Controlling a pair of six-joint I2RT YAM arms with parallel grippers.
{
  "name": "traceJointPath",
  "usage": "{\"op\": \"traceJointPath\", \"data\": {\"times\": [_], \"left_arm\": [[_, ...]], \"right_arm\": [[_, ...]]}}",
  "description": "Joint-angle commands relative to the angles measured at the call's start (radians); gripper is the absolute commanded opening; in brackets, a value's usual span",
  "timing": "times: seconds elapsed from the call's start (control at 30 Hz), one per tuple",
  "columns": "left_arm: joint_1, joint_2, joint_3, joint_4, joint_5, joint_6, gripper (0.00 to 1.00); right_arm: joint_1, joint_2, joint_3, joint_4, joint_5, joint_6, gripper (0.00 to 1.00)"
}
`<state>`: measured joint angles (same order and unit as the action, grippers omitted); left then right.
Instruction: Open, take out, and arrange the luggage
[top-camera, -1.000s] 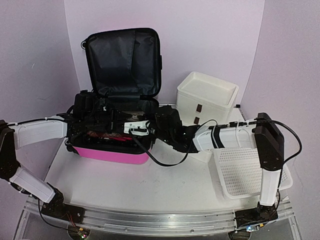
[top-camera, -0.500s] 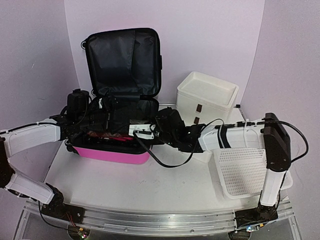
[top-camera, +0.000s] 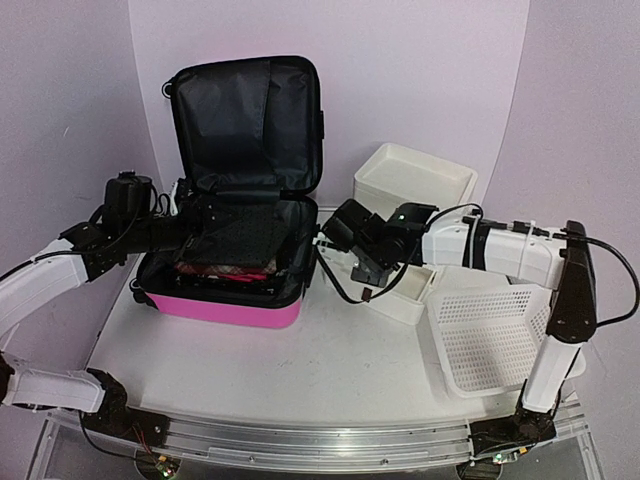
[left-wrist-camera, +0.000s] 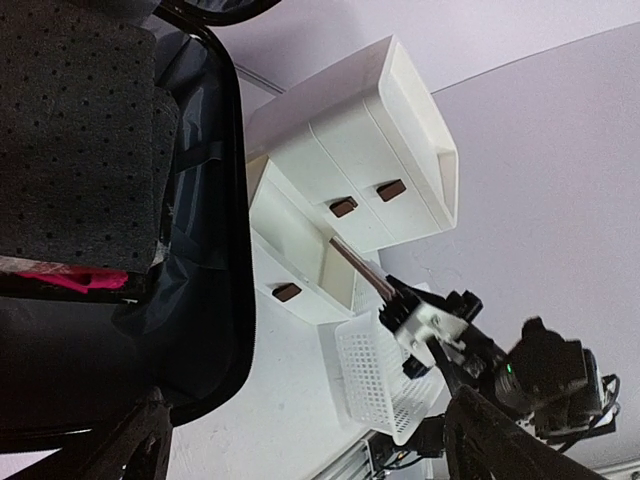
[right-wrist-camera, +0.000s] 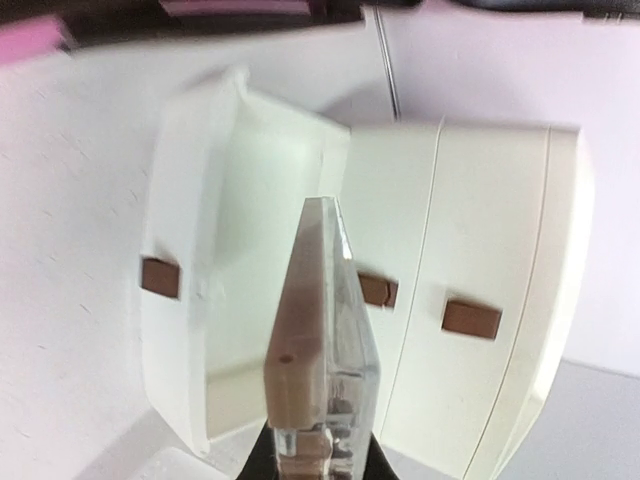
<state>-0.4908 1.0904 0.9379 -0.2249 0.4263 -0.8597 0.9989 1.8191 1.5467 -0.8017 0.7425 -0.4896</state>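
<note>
The hot-pink luggage (top-camera: 225, 308) lies open on the left of the table, its black-lined lid (top-camera: 247, 120) upright. A black perforated pad (left-wrist-camera: 80, 140) lies on top inside, with something pink and red (top-camera: 225, 270) under it. My left gripper (top-camera: 205, 222) (left-wrist-camera: 315, 440) hangs open over the black pad, holding nothing. My right gripper (top-camera: 368, 268) (right-wrist-camera: 315, 440) is shut on a thin flat brown-and-clear item (right-wrist-camera: 320, 320) (left-wrist-camera: 360, 270). It holds the item edge-on over the pulled-out bottom drawer (top-camera: 400, 298) (right-wrist-camera: 250, 260).
A white drawer stack (top-camera: 415, 190) with brown handles stands right of the luggage, with its lowest drawer pulled out. A white mesh basket (top-camera: 495, 340) sits at the front right, under the right arm. A black cable loops below the right wrist.
My left gripper has opened and drawn back left, still over the luggage. My right gripper has carried the thin item from the luggage rightward to the open drawer.
</note>
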Motion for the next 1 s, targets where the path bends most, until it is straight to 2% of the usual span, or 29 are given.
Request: {"op": "traceJointPath", "data": {"times": [0.0, 0.2, 0.43, 0.7, 0.97], "left_arm": [[0.001, -0.068, 0.068, -0.097, -0.011, 0.126, 0.95], [0.001, -0.154, 0.116, -0.289, -0.06, 0.261, 0.95], [0.001, -0.242, 0.118, -0.407, -0.111, 0.329, 0.95], [0.001, -0.264, 0.145, -0.472, -0.114, 0.353, 0.95], [0.001, -0.279, 0.15, -0.478, -0.111, 0.355, 0.95]], "right_arm": [[-0.082, 0.081, 0.103, -0.081, 0.047, 0.073, 0.0], [-0.183, 0.229, 0.242, -0.093, -0.097, 0.075, 0.0], [-0.236, 0.393, 0.403, -0.096, -0.145, 0.091, 0.0], [-0.252, 0.602, 0.592, -0.067, -0.078, 0.085, 0.0], [-0.282, 0.674, 0.632, 0.002, -0.043, 0.063, 0.02]]}}
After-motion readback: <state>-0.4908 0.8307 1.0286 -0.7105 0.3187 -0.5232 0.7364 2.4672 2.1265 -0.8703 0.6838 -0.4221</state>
